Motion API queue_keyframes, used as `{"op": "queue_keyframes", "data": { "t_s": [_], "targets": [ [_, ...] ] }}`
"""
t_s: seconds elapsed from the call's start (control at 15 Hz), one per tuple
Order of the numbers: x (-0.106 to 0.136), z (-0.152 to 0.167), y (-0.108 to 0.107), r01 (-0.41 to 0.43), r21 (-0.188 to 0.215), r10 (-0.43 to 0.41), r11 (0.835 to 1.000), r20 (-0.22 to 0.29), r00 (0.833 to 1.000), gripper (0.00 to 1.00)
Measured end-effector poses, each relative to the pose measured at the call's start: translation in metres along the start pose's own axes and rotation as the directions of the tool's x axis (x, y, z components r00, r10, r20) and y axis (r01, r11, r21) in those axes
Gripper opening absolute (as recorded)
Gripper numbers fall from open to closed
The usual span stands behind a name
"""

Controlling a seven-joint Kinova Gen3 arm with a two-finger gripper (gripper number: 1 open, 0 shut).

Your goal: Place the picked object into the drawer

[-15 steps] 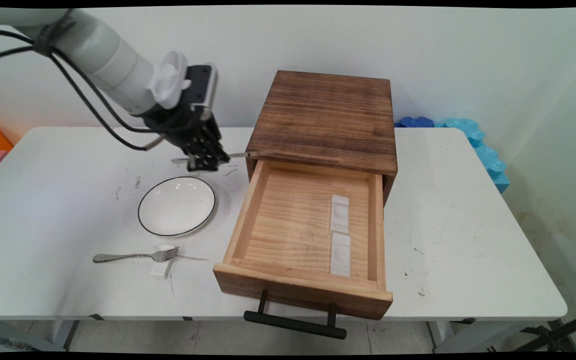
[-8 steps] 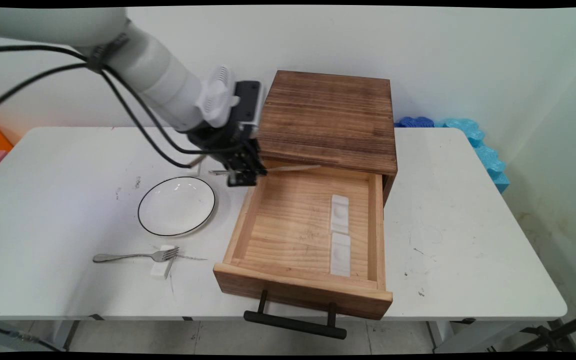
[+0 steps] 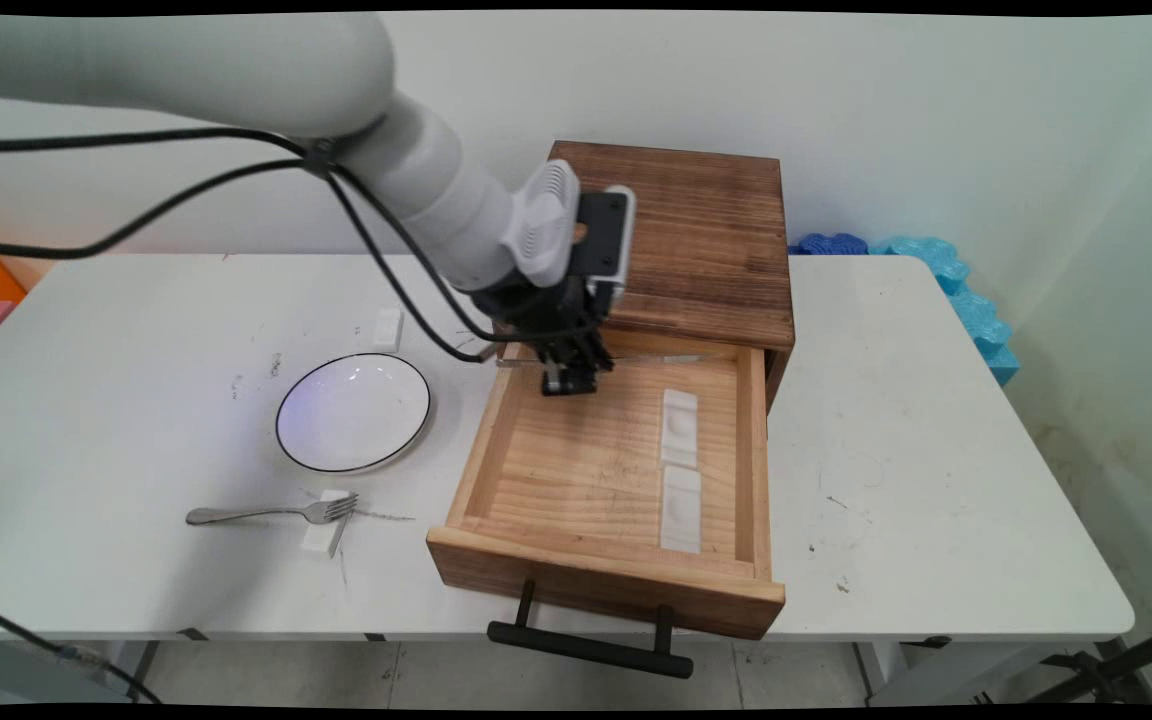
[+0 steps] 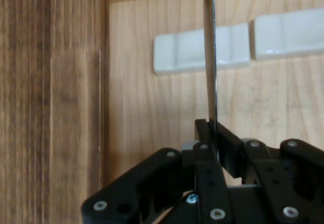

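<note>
In the main view, my gripper [image 3: 568,383] had moved from above the table, near the plate [image 3: 353,411], to over the open drawer [image 3: 604,455], its fingers clamped on a knife [image 3: 636,359]. In the hand view, the knife [image 4: 210,57] stood between my fingers [image 4: 202,133], above the white rests [image 4: 200,49] on the drawer floor.

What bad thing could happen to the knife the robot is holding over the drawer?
The gripper pinches the knife only near its middle, so the long blade could tilt or slip in the grip. The blade reaches close to the dark wooden box above the open drawer, so it might bump the box. Lowered, it could land crooked on the white rests.
</note>
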Motion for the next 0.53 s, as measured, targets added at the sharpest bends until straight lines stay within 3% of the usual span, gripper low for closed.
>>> {"op": "queue_keyframes", "data": {
  "t_s": [0.53],
  "targets": [
    [0.018, 0.044, -0.001, -0.024, -0.007, 0.024, 1.000, 0.008, 1.000, 0.00]
  ]
}}
